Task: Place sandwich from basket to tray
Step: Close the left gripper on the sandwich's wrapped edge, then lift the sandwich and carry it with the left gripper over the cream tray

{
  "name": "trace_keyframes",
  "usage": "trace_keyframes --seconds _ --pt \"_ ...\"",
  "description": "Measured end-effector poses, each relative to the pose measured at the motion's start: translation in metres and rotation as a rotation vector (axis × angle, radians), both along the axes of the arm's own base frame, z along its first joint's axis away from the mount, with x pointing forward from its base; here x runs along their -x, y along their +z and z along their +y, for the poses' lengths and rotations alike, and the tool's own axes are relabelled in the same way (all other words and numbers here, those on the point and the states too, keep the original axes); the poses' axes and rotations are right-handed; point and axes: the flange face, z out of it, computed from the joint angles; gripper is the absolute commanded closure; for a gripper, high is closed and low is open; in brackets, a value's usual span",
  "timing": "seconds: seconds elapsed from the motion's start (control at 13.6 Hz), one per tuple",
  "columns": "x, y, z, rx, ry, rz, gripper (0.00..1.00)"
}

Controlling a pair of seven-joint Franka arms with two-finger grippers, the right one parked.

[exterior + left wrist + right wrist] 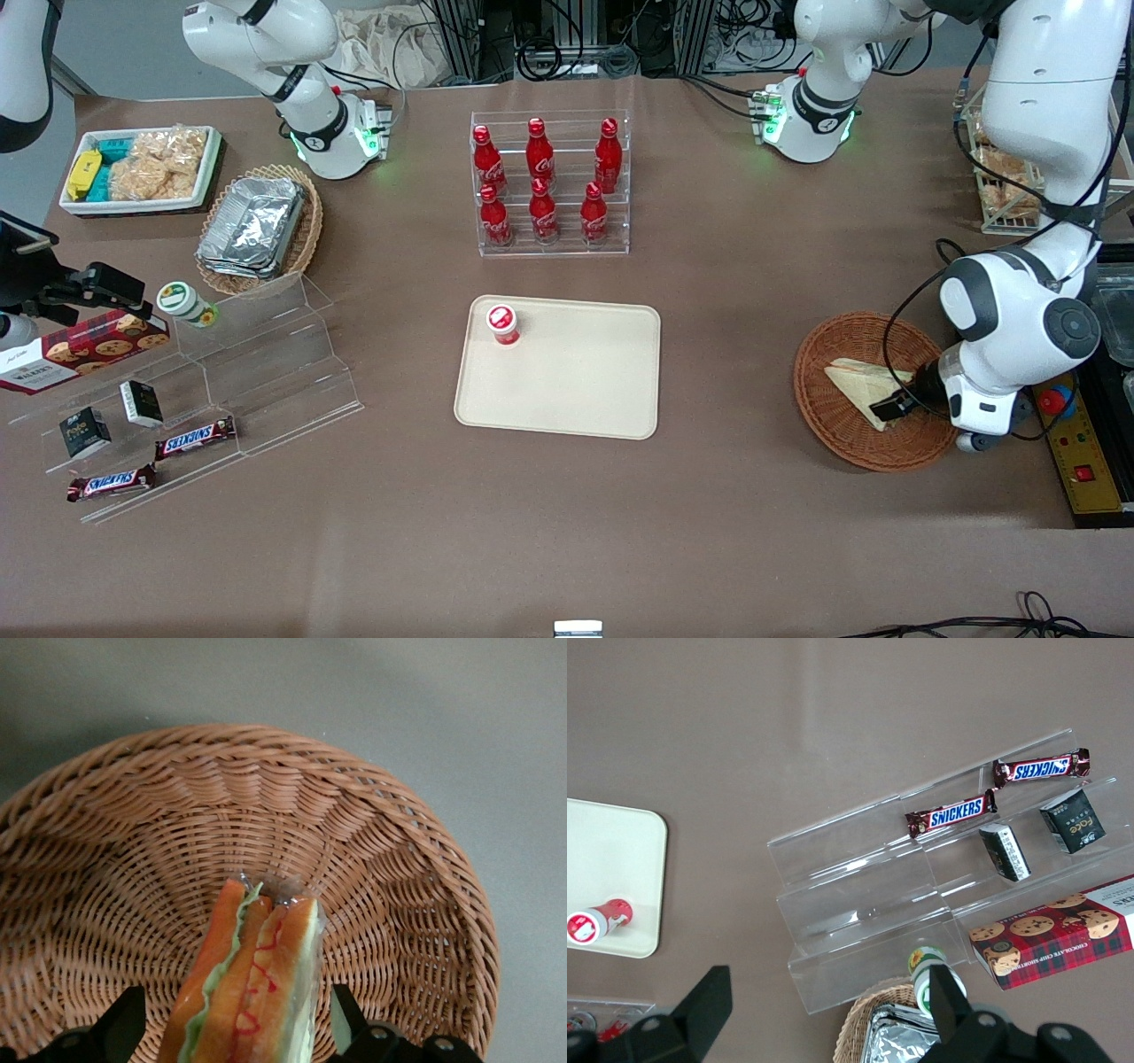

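The sandwich (858, 381), a triangular half of pale bread in clear wrap, lies in the round reddish-brown wicker basket (828, 421) toward the working arm's end of the table. In the left wrist view its cut edge shows orange, green and red layers (257, 983) against the basket's weave (221, 797). My left gripper (890, 404) is above the basket, open, one finger (127, 1017) on each side of the sandwich, with a small gap showing at both. The cream tray (576, 390) lies flat at the table's middle.
A small red-lidded cup (502, 323) stands on a tray corner. A clear rack of red cola bottles (549, 182) stands farther from the front camera than the tray. Clear tiered shelves (266, 354) with snacks sit toward the parked arm's end. A control box (1085, 456) lies beside the basket.
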Motion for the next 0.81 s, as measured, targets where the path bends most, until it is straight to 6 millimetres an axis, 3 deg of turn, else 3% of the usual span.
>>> trace_keyframes --seconds 0.15,0.22,0.51,0.66,0.81 --pt "0.000 0.000 -0.001 0.001 0.018 0.001 0.86" --pt "-0.001 0.001 -0.002 0.001 0.024 0.000 0.95" --pt "-0.011 0.026 -0.019 0.000 -0.004 -0.038 0.99" --pt "-0.020 0.062 -0.029 0.002 -0.034 -0.031 1.00" --pt "-0.027 0.117 -0.034 -0.023 -0.081 0.006 1.00"
